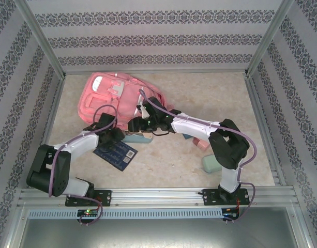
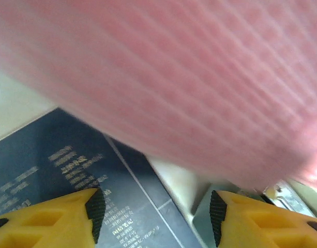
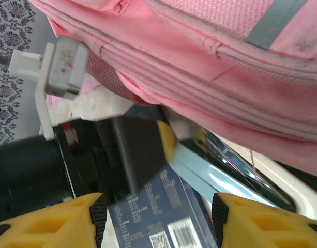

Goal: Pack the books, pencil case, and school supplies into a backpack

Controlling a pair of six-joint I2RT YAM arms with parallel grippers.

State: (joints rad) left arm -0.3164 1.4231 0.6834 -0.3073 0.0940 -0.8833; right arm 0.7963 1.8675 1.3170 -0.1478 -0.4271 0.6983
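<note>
The pink backpack (image 1: 114,95) lies at the back left of the table, and its fabric (image 3: 210,67) hangs over both wrist views. A dark navy book (image 1: 116,152) lies flat in front of it, partly under the bag's edge, with a teal item beside it. My left gripper (image 1: 118,135) hovers over the navy book (image 2: 70,170), its jaws (image 2: 153,209) open and empty. My right gripper (image 1: 133,125) faces it from the right, open (image 3: 155,214) above the navy book (image 3: 163,217) and the teal item. I cannot tell which thing is the pencil case.
Loose supplies lie right of the arms: a small pink boxy thing (image 1: 202,144), a pale teal rounded thing (image 1: 210,164) and a teal piece (image 1: 188,137). The two grippers are nearly touching. Patterned walls ring the table.
</note>
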